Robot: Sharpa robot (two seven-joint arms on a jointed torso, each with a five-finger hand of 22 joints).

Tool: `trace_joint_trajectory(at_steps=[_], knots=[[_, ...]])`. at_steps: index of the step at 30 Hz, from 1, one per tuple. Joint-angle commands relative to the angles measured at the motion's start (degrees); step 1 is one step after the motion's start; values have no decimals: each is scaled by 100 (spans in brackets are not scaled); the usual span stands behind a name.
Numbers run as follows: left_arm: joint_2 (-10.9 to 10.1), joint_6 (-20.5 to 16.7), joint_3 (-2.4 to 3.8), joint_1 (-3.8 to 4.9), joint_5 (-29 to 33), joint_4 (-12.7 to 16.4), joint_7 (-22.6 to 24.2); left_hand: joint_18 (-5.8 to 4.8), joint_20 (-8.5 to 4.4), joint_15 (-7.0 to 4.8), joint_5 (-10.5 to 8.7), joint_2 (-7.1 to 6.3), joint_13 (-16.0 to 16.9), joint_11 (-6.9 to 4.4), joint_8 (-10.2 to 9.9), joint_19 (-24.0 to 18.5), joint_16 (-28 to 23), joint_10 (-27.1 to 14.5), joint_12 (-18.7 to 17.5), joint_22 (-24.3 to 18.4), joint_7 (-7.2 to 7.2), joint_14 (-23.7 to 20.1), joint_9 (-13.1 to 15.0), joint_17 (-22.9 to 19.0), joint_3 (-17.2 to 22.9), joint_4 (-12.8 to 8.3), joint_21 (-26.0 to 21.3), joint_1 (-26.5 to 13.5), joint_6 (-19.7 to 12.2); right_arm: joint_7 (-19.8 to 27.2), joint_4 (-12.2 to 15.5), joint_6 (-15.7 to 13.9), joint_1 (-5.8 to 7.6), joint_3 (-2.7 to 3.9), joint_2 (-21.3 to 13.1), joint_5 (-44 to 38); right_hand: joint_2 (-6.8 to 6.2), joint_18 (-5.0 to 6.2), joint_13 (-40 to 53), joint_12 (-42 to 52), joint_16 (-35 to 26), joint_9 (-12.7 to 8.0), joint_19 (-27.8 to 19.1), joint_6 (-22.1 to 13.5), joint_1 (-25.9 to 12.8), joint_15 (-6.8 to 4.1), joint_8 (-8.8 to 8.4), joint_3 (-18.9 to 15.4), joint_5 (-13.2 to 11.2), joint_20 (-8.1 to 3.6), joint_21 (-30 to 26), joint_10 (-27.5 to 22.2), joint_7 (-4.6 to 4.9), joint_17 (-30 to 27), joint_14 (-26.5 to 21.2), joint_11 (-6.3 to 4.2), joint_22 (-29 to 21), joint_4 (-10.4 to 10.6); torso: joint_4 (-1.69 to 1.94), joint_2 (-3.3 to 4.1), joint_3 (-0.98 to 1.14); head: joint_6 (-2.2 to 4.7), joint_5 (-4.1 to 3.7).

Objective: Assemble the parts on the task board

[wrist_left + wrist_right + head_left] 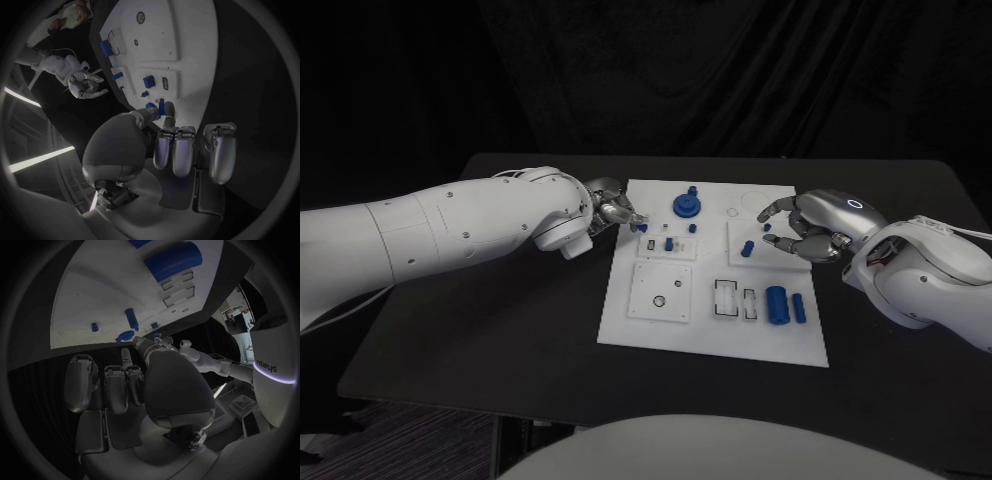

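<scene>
Your left hand [610, 207] sits at the far-left corner of the task board [711, 330], pinching a small blue peg [161, 106] between thumb and a fingertip, just over the board's edge on the black worktop [488, 330]. Your right hand [808, 228] hovers at the board's opposite edge with fingers apart and nothing in them, close to a small blue part [749, 248]. The likeliest trouble is the peg: the grip is a fingertip pinch, so if you come down tilted or off the hole it could jam, twist out or roll across the board. The large blue knob [687, 204] stands just beside your left hand, and a wide approach could knock it. Watch the right hand too, since a drift inward could nudge the loose pieces. The only legible writing is a partial word on the white arm in the right wrist view, which I cannot read with confidence.
</scene>
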Motion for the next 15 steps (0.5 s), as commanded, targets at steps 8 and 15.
trace_joint_trajectory(at_steps=[8, 15], knots=[[-104, -220, 4, -7, -403, 311, 76, 13, -25, -15, 442, 104, 1506, -29, 22, 444, 15, 617, 20, 1384, -22, 605, 31, 1506, -319, 22, -38, -21, 2, -97, 13, 12, -7, 3, -5, 45, 38, 61, 761, -20, -31, -7, -26, 46, 33, 9, -21, 26, 16, 26, -21, 18, -11, 1028, 429, 8, 1068, 2, -19, 3, 0, -1, 21], [-103, -321, 4, -14, -691, 366, 180, 17, -25, -14, 469, 114, 1506, -30, 18, 437, 15, 617, 20, 1379, -22, 605, 32, 1506, -337, 17, -57, -9, -4, -93, 14, 4, -7, 3, -5, 48, 38, 61, 761, -20, -31, -7, -26, 46, 33, 9, -21, 26, 16, 26, -21, 18, -11, 1028, 429, 8, 1068, 2, -23, 1, 6, -1, 31]])
